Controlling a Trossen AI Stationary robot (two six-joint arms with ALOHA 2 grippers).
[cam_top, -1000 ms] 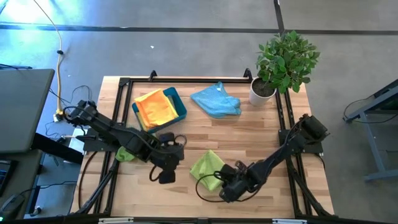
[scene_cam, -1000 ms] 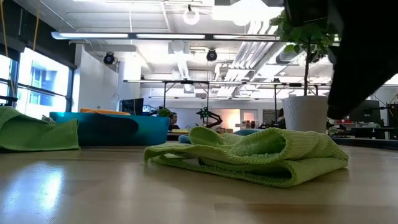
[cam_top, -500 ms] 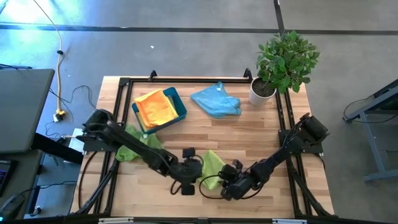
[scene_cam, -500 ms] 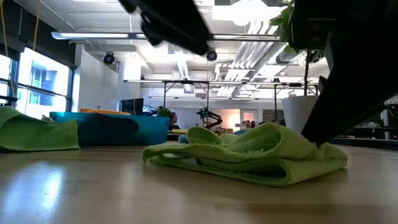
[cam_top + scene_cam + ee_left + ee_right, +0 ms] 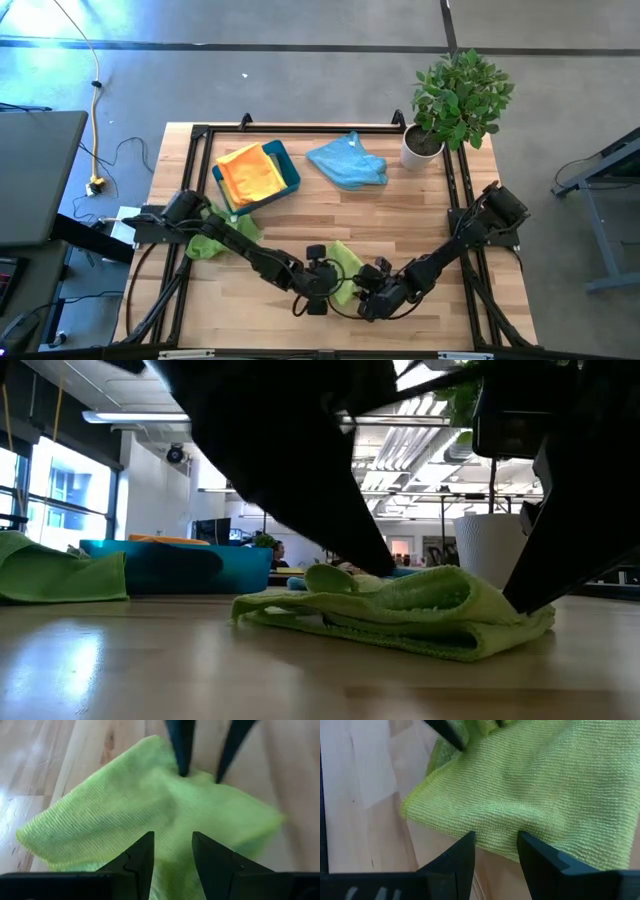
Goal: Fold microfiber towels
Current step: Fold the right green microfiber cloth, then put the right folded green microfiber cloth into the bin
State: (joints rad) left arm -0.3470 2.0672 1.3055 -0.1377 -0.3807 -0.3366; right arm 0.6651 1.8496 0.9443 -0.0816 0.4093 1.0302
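A crumpled lime green microfiber towel (image 5: 343, 258) lies flat on the wooden table near its front edge, between both grippers. My left gripper (image 5: 172, 857) is open and slants down over the towel's left part (image 5: 125, 795). My right gripper (image 5: 495, 855) is open at the towel's right edge, its fingers standing either side of that edge. Each wrist view shows the other gripper's fingers across the towel. A second lime towel (image 5: 205, 240) lies at the table's left, partly under my left arm. My left gripper slants down from the table's left over the lime towel (image 5: 420, 605); whether its fingertips touch the cloth I cannot tell. My right gripper slants down from the table's right, and its dark fingers (image 5: 525, 585) meet the towel's right end (image 5: 540, 622), which lies on the table.
A teal tray (image 5: 290, 172) holding yellow and orange towels stands at the back left. A light blue towel (image 5: 347, 162) lies at the back middle. A potted plant in a white pot (image 5: 422, 148) stands at the back right corner. Black frame rails run along the table's edges.
My left gripper has come down and toward the table's right and near edges, reaching the lime towel. My right gripper has sunk a little at the towel's right end. The towel's right part bulged up, then settled lower.
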